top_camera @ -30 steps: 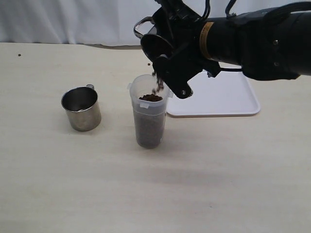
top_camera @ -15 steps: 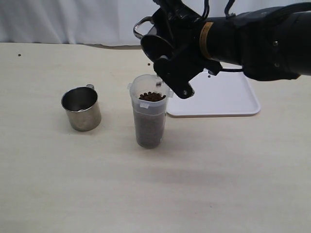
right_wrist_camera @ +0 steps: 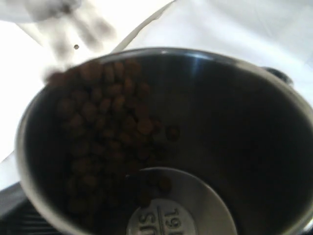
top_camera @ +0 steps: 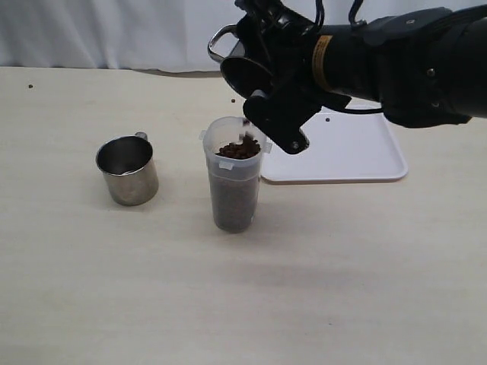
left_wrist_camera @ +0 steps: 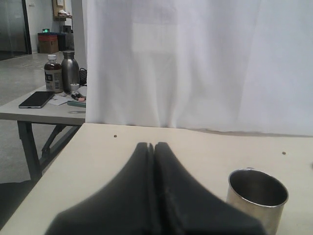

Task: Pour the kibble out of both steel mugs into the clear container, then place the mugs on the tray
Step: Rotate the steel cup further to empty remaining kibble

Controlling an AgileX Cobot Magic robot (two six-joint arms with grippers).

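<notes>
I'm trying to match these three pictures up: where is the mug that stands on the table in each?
Exterior view: mug left of centre, upright.
Left wrist view: lower right corner.
Right wrist view: not in it.
Shared landmark: white curtain behind the table, in exterior and left wrist views.

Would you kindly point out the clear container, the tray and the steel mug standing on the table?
clear container point(top_camera: 234, 201), exterior view, on its lower wall.
tray point(top_camera: 358, 156), exterior view, on its bare floor.
standing steel mug point(top_camera: 133, 186), exterior view, on its outer wall.
</notes>
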